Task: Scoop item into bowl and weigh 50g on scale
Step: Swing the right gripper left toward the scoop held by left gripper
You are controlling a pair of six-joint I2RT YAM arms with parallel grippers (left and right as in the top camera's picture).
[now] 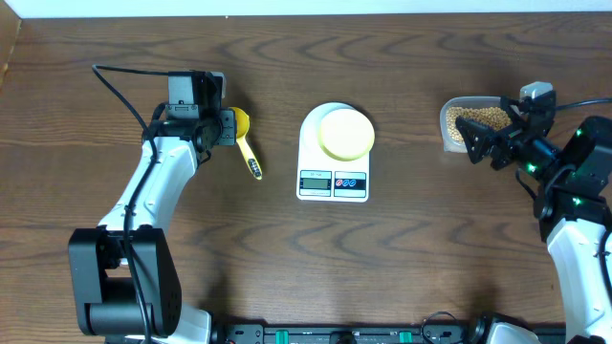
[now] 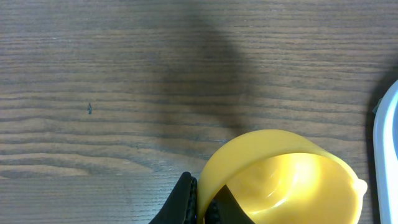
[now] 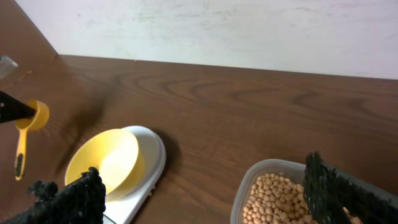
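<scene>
My left gripper (image 1: 229, 125) is shut on the rim of the bright yellow scoop (image 1: 245, 143), left of the scale; its handle points toward the table's front. In the left wrist view the black fingers (image 2: 186, 202) pinch the wall of the scoop's empty cup (image 2: 286, 180). The white scale (image 1: 334, 177) stands mid-table with the pale-yellow bowl (image 1: 345, 133) on its platform; the bowl (image 3: 102, 162) looks empty. The tan beans (image 3: 280, 199) lie in a clear container (image 1: 457, 107) at the right. My right gripper (image 1: 471, 139) hangs open over the container's near side, holding nothing.
Bare brown wooden table (image 1: 402, 258) spreads between the scale and the container and along the front. The scale's edge (image 2: 388, 155) shows at the right of the left wrist view. A white wall (image 3: 217, 25) runs behind the table.
</scene>
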